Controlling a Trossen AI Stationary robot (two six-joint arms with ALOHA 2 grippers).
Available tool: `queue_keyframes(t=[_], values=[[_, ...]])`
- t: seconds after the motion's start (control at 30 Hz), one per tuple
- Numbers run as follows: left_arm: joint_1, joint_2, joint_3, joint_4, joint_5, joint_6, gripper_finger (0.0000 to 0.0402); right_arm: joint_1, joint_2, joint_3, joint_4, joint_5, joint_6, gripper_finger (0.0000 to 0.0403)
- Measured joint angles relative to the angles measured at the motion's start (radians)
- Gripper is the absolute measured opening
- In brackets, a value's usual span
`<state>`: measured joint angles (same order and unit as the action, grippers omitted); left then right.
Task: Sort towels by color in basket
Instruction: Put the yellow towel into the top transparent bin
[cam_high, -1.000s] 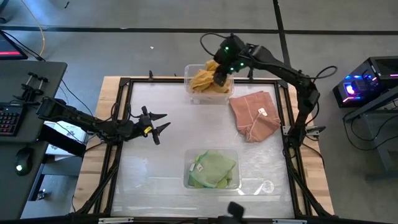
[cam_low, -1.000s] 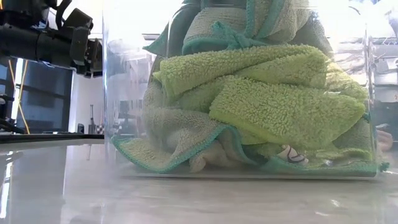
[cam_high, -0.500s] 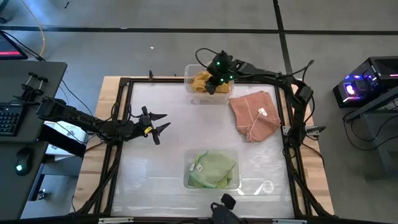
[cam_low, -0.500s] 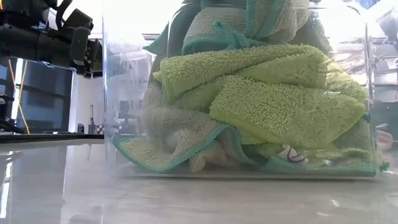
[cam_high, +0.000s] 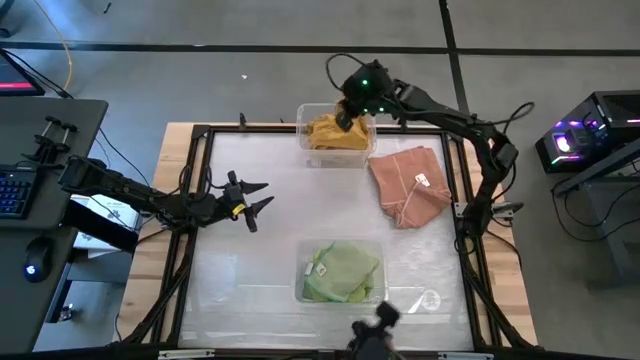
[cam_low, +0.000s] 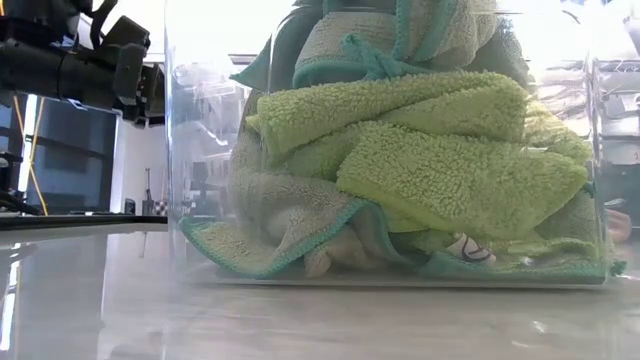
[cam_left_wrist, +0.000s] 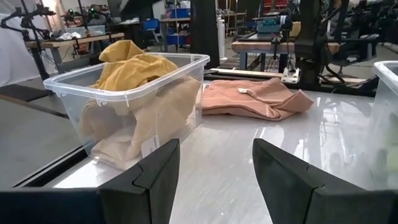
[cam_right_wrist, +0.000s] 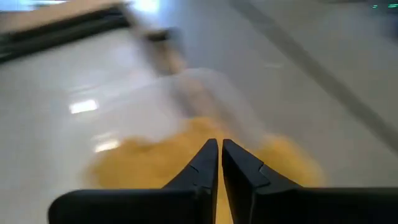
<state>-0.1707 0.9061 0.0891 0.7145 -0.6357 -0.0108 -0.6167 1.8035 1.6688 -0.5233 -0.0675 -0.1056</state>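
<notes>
Pale glossy counter (cam_high: 250, 270) in a dark frame, clear bin of yellow towels (cam_high: 336, 132) at the far edge, peach towels (cam_high: 408, 185) lying loose beside it, clear bin of green towels (cam_high: 342, 271) near the front

I saw a keyboard (cam_high: 12, 190) and a mouse (cam_high: 36, 257) on a dark desk well behind the fingers of the left gripper (cam_high: 255, 200), off the table (cam_high: 260, 270). A black frame rail (cam_high: 200, 190) ran just behind those fingers. Far ahead of them, past the table's edge, a computer case (cam_high: 575, 140) glowed purple, and workbenches (cam_left_wrist: 74, 38) stood beyond.
</notes>
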Motion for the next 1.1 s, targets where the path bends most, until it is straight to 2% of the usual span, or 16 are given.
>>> queue_keyframes(t=[0.13, 0.17, 0.2, 0.27, 0.47, 0.6, 0.67, 0.87, 0.97, 1.1], values=[[0.0, 0.0, 0.0, -0.009, -0.001, -0.015, 0.0188, -0.003, 0.002, -0.011, 0.001, 0.427, 0.037, 0.0016], [0.0, 0.0, 0.0, -0.013, -0.001, -0.015, 0.0188, -0.012, 0.008, -0.022, 0.009, 0.49, 0.033, 0.0016], [0.0, 0.0, 0.0, -0.015, -0.001, -0.015, 0.0188, -0.024, 0.015, -0.032, 0.015, 0.507, 0.03, 0.0016], [0.0, 0.0, 0.0, -0.014, -0.001, -0.015, 0.0188, -0.05, 0.039, -0.045, 0.013, 0.445, 0.045, 0.0016], [0.0, 0.0, 0.0, -0.015, -0.001, -0.014, 0.0188, -0.092, 0.079, -0.05, -0.008, 0.059, 0.018, 0.0016], [0.0, 0.0, 0.0, -0.015, -0.001, -0.012, 0.0188, -0.087, 0.079, -0.05, -0.016, -0.075, -0.006, 0.0016], [0.0, 0.0, 0.0, -0.02, -0.001, -0.012, 0.0188, -0.082, 0.08, -0.05, -0.046, -0.105, -0.018, 0.0016], [0.0, 0.0, 0.0, -0.049, -0.001, -0.022, 0.0188, -0.074, 0.126, -0.049, -0.177, -0.103, -0.065, 0.0016], [0.0, 0.0, 0.0, -0.046, -0.004, -0.023, 0.0188, -0.072, 0.145, -0.049, -0.19, -0.099, -0.096, 0.0016], [0.0, 0.0, 0.0, -0.046, -0.006, -0.023, 0.0188, -0.065, 0.121, -0.049, -0.215, -0.143, -0.138, 0.0016]])
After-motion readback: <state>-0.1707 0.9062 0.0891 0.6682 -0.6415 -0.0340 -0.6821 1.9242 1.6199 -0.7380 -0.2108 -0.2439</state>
